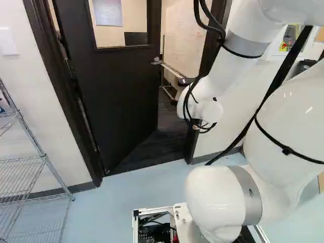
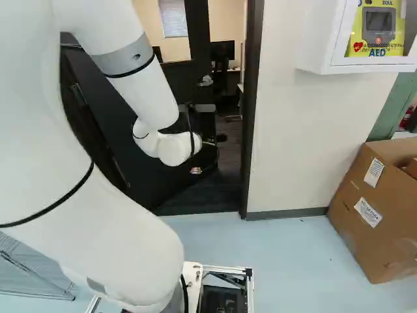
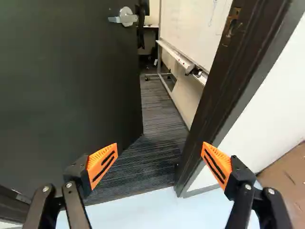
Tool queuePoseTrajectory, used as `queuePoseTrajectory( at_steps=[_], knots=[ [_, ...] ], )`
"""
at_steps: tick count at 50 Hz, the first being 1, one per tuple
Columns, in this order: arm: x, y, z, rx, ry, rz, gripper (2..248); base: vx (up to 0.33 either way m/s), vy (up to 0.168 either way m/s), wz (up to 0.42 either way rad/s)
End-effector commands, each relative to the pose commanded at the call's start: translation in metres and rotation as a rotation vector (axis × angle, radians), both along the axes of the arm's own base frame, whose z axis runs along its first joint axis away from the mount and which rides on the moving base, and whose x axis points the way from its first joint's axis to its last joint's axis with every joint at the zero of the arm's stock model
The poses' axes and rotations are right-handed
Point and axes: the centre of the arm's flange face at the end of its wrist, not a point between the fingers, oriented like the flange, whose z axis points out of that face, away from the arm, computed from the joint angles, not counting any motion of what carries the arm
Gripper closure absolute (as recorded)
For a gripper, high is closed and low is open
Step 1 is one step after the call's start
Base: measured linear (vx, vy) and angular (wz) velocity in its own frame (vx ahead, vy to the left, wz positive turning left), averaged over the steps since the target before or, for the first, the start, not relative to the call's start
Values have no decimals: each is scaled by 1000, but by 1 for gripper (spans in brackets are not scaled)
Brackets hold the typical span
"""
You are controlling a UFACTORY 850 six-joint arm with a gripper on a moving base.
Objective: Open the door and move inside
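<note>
Dark door (image 1: 114,91) stands ajar, swung inward.
In the right base view, a cardboard box (image 2: 355,225) bears white labels (image 2: 368,212); a wall cabinet (image 2: 318,39) holds a yellow unit (image 2: 355,42) (printed); the end effector (image 2: 196,171) is spread wide.

A black, windowed door (image 3: 71,86) is standing ajar, leaving passage over dark striped carpet (image 3: 159,114) beside its free edge. Across from that edge, a dark upright doorpost (image 3: 218,86) is blocking; beyond, a framed whiteboard (image 3: 190,24) is flanking the passage.
</note>
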Motion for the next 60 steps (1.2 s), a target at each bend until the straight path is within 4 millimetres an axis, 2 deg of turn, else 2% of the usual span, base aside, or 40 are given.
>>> queuePoseTrajectory(
  at_steps=[17,60],
  knots=[
    [-9,-16,0,0,-1,-48,3,0,0,0],
    [-9,-17,0,0,-1,-51,3,20,2,-4]
  ],
)
